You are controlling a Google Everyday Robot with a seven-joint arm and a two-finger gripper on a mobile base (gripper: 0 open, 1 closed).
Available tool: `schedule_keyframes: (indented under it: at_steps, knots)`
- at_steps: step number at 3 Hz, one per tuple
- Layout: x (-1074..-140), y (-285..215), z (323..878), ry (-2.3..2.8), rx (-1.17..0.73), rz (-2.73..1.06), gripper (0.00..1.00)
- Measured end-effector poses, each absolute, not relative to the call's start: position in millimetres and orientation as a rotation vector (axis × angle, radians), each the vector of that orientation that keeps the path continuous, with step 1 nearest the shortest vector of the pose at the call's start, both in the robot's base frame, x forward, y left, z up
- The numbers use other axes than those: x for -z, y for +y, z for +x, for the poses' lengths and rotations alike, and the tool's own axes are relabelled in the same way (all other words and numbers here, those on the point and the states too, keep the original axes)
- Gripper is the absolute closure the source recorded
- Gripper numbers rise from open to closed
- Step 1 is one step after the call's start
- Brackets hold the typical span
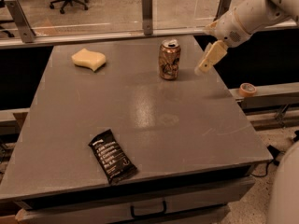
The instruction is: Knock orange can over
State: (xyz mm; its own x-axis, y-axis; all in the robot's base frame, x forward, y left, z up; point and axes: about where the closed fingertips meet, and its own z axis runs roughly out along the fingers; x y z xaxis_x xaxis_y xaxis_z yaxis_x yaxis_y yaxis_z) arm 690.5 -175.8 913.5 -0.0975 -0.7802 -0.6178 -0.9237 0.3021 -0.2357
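The orange can (169, 59) stands up on the bench (154, 120), just beside the gripper (208, 62), toward the bench's middle. I cannot tell if the gripper is open or closed.

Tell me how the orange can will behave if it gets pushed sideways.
The orange can stands upright, taller than wide, so a push near its rim would probably tip it. Round, it may then roll on the smooth table. Full or empty does not show, so its weight is unsure. The gripper hangs just right of it, apart.

No print on the orange can (169, 59) or black wrapper (112, 156) is legible; the claw (208, 59) hangs beside it.
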Motion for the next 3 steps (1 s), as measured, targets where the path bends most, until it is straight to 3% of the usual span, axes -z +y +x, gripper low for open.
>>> schedule_keyframes:
  at_steps: [2, 3]
  knots:
    - [-873, -151, 702, 1.965, -0.465, -1.420, 0.00]
    - [-865, -108, 678, 1.927, -0.617, -1.486, 0.00]
